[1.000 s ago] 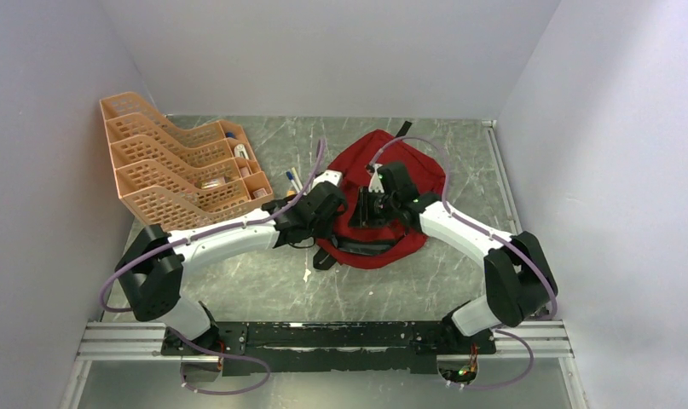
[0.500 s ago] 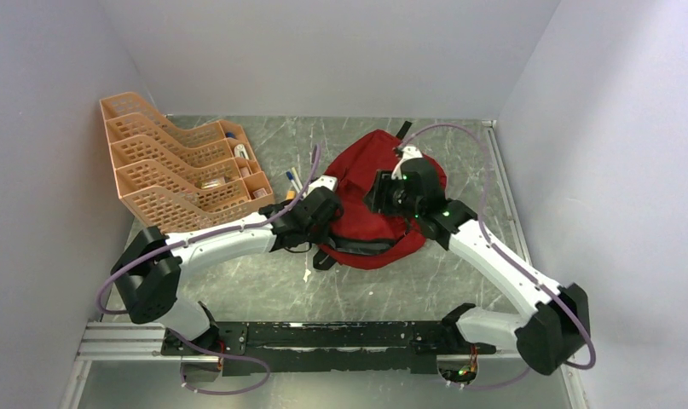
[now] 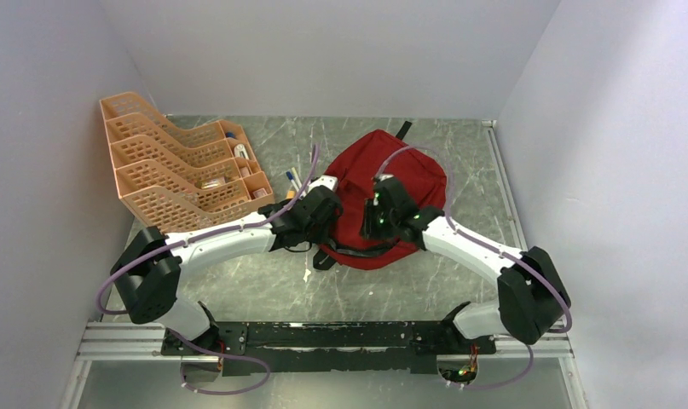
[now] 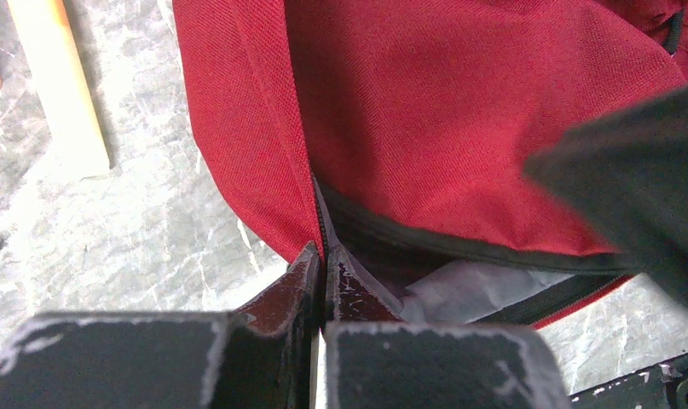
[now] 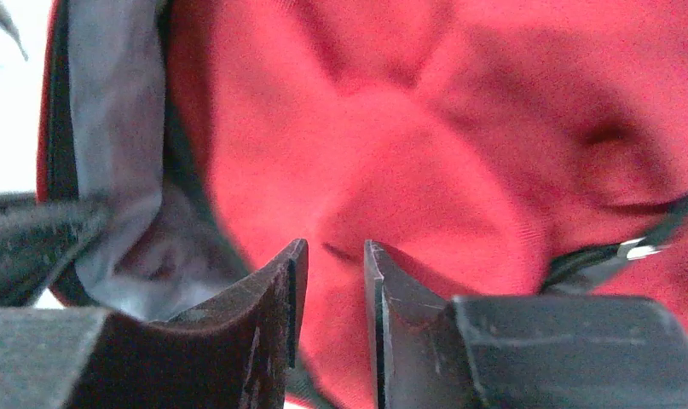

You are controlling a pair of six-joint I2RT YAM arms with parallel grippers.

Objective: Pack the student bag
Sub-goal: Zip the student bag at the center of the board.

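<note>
The red student bag (image 3: 413,170) lies on the table in the middle, its mouth with grey lining (image 4: 485,281) agape at the near left side. My left gripper (image 3: 326,223) is shut on the bag's rim at the black zipper seam (image 4: 323,251). The red fabric (image 4: 459,128) fills much of its view. My right gripper (image 3: 376,221) hovers over the bag's near part. Its jaws (image 5: 333,247) stand a little apart with nothing between them, just above red fabric (image 5: 459,170). Grey lining (image 5: 118,128) shows to the left, and a zipper pull (image 5: 638,249) to the right.
An orange plastic tray rack (image 3: 174,166) with small items stands at the back left. Pens (image 3: 293,181) lie between the rack and the bag. A wooden stick (image 4: 59,85) lies left of the bag. A small white scrap (image 3: 307,274) lies near the front. Walls close in on three sides.
My right arm shifted a little over the bag's near part. My left gripper has kept its hold on the bag's rim.
</note>
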